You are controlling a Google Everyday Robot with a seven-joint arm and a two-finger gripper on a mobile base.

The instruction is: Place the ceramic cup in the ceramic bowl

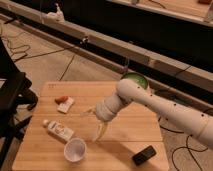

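Note:
The ceramic cup (75,150), small, white and round, stands upright near the front edge of the wooden table (130,130). The green ceramic bowl (134,78) sits at the table's far right corner, partly hidden behind my white arm (165,107). My gripper (95,125) hangs over the middle of the table, up and to the right of the cup and not touching it. Its pale fingers (100,132) point down, spread apart, with nothing between them.
A white tube with a label (58,130) lies left of the cup. A white packet with a red piece (64,103) rests further back on the left. A black flat object (144,155) lies at the front right. A dark chair (12,95) stands to the left.

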